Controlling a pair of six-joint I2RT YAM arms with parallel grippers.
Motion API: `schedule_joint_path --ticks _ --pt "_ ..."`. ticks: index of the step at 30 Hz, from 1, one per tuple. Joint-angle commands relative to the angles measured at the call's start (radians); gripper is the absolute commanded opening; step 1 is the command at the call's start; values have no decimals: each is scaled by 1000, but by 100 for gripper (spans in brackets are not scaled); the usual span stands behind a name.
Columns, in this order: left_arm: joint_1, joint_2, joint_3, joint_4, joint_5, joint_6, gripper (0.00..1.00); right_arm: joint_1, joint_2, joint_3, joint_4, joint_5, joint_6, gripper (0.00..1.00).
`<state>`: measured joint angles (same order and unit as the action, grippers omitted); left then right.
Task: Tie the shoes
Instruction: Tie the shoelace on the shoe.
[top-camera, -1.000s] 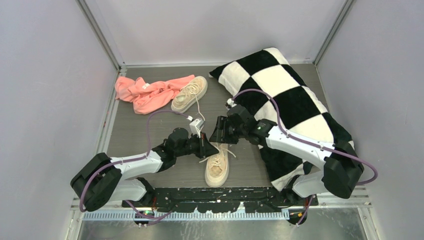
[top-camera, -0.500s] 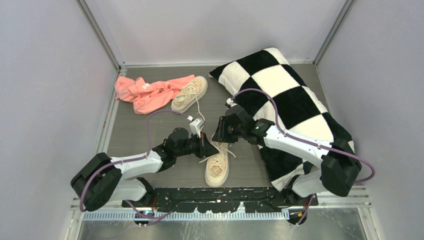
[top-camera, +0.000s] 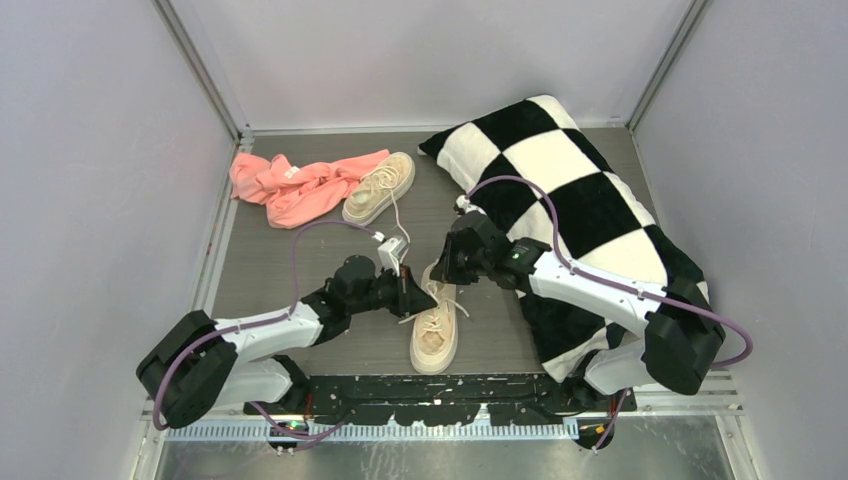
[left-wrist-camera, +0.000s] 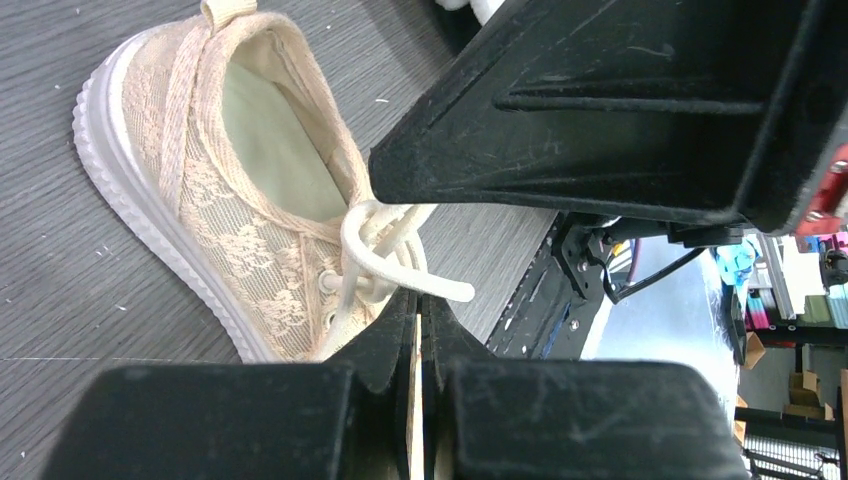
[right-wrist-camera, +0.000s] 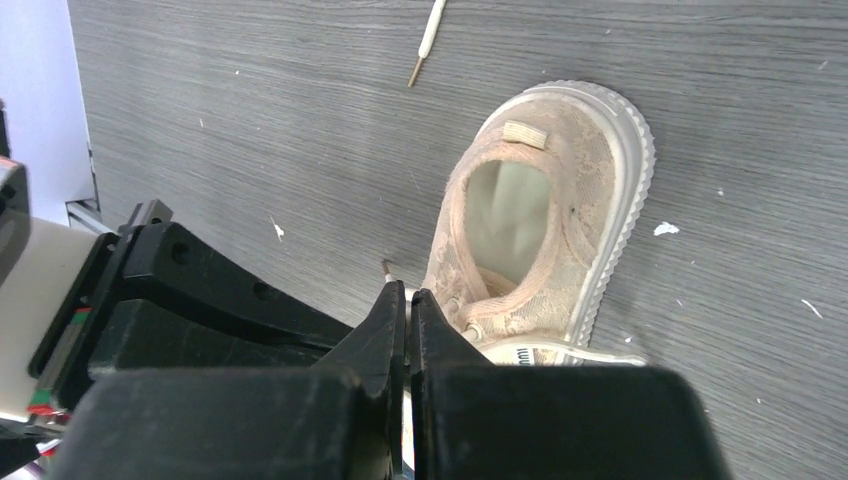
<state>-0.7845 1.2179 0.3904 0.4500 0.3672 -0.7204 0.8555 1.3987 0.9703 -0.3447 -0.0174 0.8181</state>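
Note:
The near shoe (top-camera: 435, 332), a beige lace-patterned sneaker with a pale sole, lies in front of the arm bases with its heel pointing away from them. The far shoe (top-camera: 380, 187) rests against the pink cloth. My left gripper (top-camera: 412, 292) is shut on a cream lace; a thin cream strip shows between its fingers (left-wrist-camera: 420, 300) just below the crossed lace loop (left-wrist-camera: 372, 252). My right gripper (top-camera: 441, 272) hangs over the same shoe (right-wrist-camera: 560, 220), shut (right-wrist-camera: 403, 292) on the other lace strand, whose tip (right-wrist-camera: 385, 266) pokes out past the fingertips.
A large black-and-white checkered pillow (top-camera: 585, 215) fills the right side under the right arm. The pink cloth (top-camera: 290, 187) lies at the back left. A loose lace end (right-wrist-camera: 428, 38) rests on the grey table beyond the near shoe. Walls enclose three sides.
My right gripper has closed from open onto the lace beside the near shoe's eyelets. The left gripper has kept its grip and hardly moved.

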Motion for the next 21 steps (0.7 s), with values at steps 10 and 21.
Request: schedule_joint_path --ticks 10,21 --pt "-1 -190 -54 -122 -48 18 0 3 -98 -79 -12 82 11 1" --pt "-1 -266 -120 -205 -117 3 0 4 -102 -128 -5 88 24 1"
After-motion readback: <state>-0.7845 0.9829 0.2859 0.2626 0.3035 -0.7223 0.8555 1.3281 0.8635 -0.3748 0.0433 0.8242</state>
